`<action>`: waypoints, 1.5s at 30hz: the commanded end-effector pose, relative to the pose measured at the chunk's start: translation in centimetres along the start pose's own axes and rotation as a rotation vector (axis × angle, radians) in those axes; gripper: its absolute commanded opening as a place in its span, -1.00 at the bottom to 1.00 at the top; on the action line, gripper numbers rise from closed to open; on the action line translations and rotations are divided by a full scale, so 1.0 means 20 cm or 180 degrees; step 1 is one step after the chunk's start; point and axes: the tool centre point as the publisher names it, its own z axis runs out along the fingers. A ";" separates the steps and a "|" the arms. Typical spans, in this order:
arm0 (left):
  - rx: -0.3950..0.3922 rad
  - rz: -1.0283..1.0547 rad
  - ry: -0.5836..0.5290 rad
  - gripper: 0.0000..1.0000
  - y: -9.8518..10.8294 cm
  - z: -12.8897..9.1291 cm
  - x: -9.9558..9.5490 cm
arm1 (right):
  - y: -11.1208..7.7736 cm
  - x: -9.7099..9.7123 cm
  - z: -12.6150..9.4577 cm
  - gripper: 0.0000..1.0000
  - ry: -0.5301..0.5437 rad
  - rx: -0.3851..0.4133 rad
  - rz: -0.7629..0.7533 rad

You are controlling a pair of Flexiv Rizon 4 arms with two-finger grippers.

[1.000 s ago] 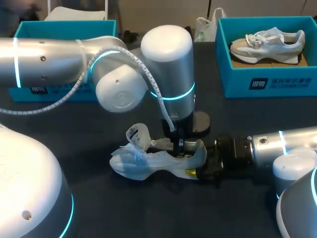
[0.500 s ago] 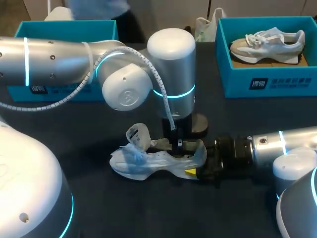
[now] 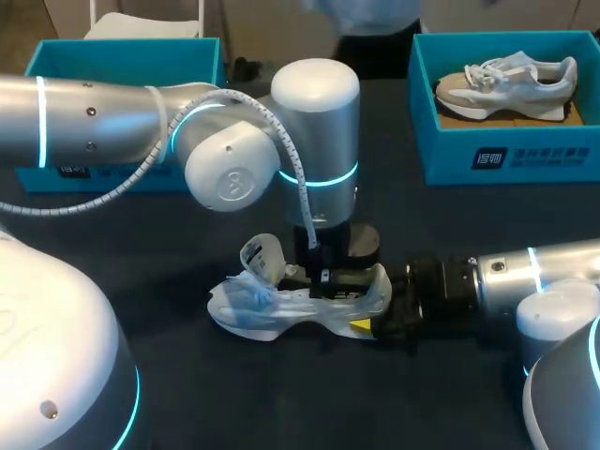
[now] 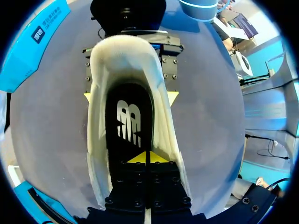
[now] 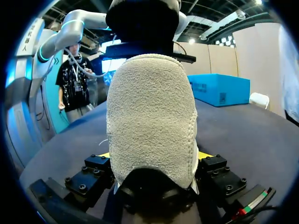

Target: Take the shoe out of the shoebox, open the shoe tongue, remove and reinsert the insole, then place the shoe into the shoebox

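A white shoe (image 3: 281, 307) lies on the dark table (image 3: 187, 244) in the head view, its tongue (image 3: 260, 254) pulled up and back. My right gripper (image 3: 377, 317) comes in from the right and is shut on the heel. In the right wrist view the suede heel (image 5: 152, 116) fills the space between its fingers (image 5: 96, 170). My left gripper (image 3: 323, 281) reaches straight down into the shoe's opening. In the left wrist view it (image 4: 149, 157) is shut, tips together, right over the black insole (image 4: 128, 121) lying inside the shoe. I cannot see whether it pinches the insole.
A teal shoebox (image 3: 506, 155) at the back right holds a second shoe (image 3: 506, 80). Another teal box (image 3: 122, 54) stands at the back left, behind my left arm (image 3: 94, 122). Bare table lies in front of the shoe.
My left arm has shifted slightly left and lower over the shoe, its gripper staying in the opening. The right gripper and the shoe have kept still.
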 end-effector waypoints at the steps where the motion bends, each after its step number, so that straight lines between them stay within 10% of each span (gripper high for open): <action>1: 0.0035 0.0005 -0.0012 -1.00 0.05 0.02 0.02 | 0.01 0.00 0.00 -1.00 -0.0005 0.0016 0.0002; 14: 0.0046 0.0055 -0.0160 -0.24 0.07 0.08 0.04 | 0.01 0.00 0.00 -1.00 -0.0005 0.0016 0.0002; 33: -0.0082 -0.0096 -0.0789 -0.39 0.07 0.19 -0.10 | 0.01 0.00 0.00 -1.00 -0.0005 0.0016 0.0002; 40: -0.0143 -0.0238 -0.0896 -0.97 0.07 0.19 -0.19 | 0.01 0.00 0.00 -1.00 -0.0005 0.0016 0.0002; 45: -0.0148 -0.0326 -0.0899 -1.00 0.08 0.17 -0.21 | 0.01 0.00 0.00 -1.00 -0.0005 0.0016 0.0002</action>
